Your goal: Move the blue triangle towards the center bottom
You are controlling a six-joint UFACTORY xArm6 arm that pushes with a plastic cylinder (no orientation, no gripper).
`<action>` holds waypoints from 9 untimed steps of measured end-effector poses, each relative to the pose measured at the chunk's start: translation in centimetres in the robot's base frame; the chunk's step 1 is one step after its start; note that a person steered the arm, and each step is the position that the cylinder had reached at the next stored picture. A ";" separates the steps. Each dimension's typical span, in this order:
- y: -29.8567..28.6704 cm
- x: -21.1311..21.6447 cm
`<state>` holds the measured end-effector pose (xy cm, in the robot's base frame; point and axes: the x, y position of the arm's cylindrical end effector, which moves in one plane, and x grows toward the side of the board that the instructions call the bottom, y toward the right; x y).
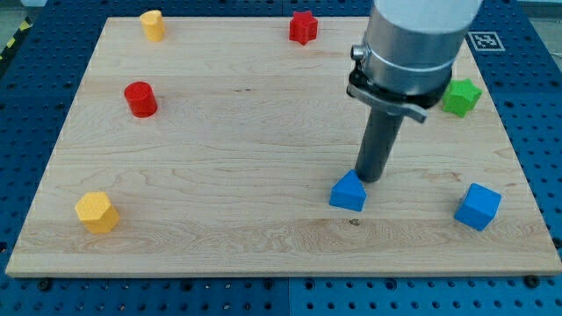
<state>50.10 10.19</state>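
The blue triangle (348,192) lies on the wooden board (228,175), right of centre and near the view's bottom. My tip (371,180) stands just above and to the right of it, touching or almost touching its upper right edge. The rod rises from there to the grey arm body at the view's top right.
A blue cube (478,206) sits at the bottom right. A green block (461,96) is at the right edge. A red star-like block (303,27) and a yellow block (153,25) are at the top. A red cylinder (140,99) is at left, a yellow hexagon (96,211) at bottom left.
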 end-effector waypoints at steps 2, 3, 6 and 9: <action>0.0 -0.5; 0.2 0.4; -2.2 3.7; -6.0 1.1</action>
<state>51.23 4.18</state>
